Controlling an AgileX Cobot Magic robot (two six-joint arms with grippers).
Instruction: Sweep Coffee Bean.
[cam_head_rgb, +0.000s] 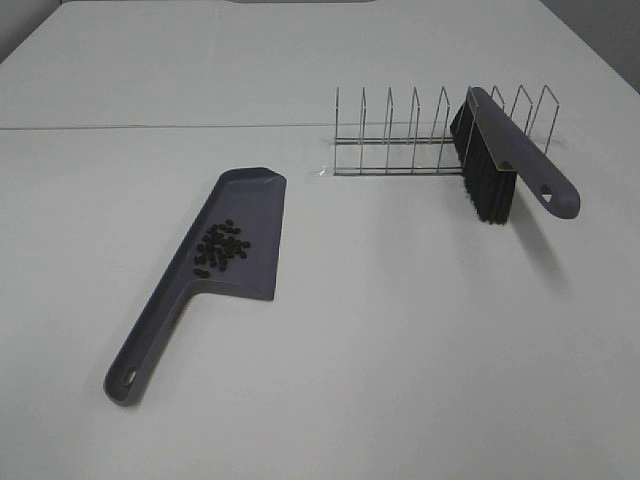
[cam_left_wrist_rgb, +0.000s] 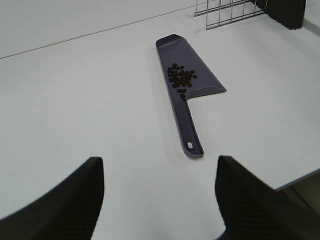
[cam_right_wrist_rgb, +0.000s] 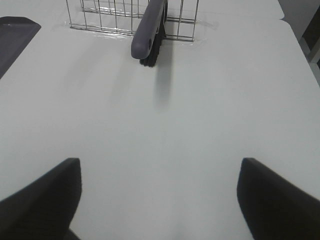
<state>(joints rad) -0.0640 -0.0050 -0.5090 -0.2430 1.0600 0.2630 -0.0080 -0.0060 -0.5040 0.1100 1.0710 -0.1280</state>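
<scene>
Coffee bean (cam_head_rgb: 222, 247) cluster on dustpan (cam_head_rgb: 255, 195)

My left gripper's (cam_left_wrist_rgb: 160, 200) fingers (cam_left_wrist_rgb: 65, 200) are matt black, broad and tapered, with finely ribbed inner faces. My right gripper's (cam_right_wrist_rgb: 160, 200) fingers (cam_right_wrist_rgb: 42, 200) are the same matt black wedges; their surface detail is blurred.

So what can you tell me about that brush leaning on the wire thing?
The brush has a long grey-purple handle that looks like smooth plastic, with an oval hanging hole near its free end. A thick row of black bristles runs under the other part. It stands tilted in the wire rack, resting between its thin metal loops, bristles pointing down toward the white table and handle end sticking out past the rack. Neither claw touches it.
</scene>
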